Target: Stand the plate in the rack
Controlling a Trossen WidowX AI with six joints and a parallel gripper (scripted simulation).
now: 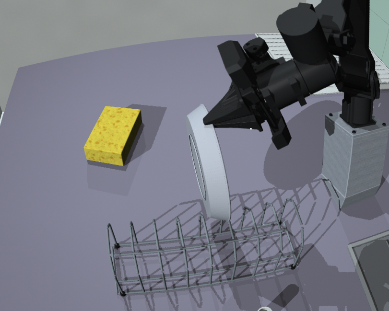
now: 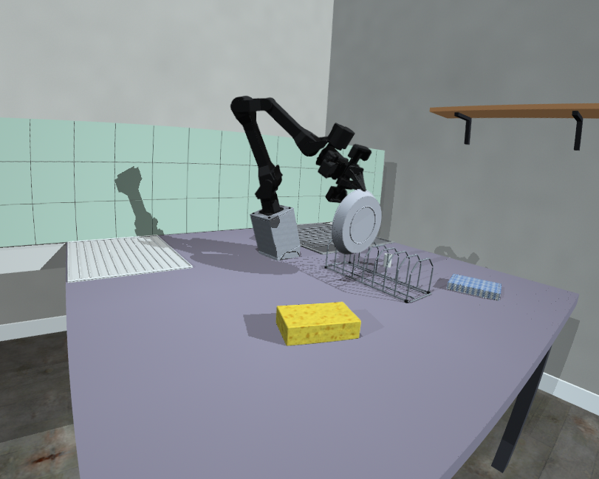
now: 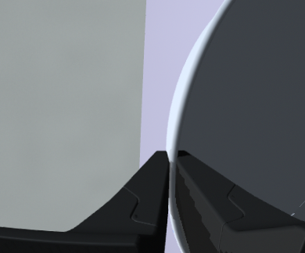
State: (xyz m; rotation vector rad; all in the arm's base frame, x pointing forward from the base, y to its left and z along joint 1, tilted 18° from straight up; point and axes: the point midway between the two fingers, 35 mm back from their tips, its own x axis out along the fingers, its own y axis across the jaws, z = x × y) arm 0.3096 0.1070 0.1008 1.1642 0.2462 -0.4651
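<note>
My gripper is shut on the rim of the white plate and holds it on edge, hanging in the air. The plate's lower edge is just above the far side of the wire dish rack, near its middle slots. In the exterior view the plate faces the camera above the near-arm end of the rack, and the gripper pinches its top. In the wrist view the two fingers clamp the thin rim of the plate. The rack's slots look empty; it stands level on the counter.
A yellow sponge lies left of the plate. The arm's grey base block stands right of the rack. A blue checked cloth lies beyond the rack's far end. A ribbed drainboard and a sink edge border the counter.
</note>
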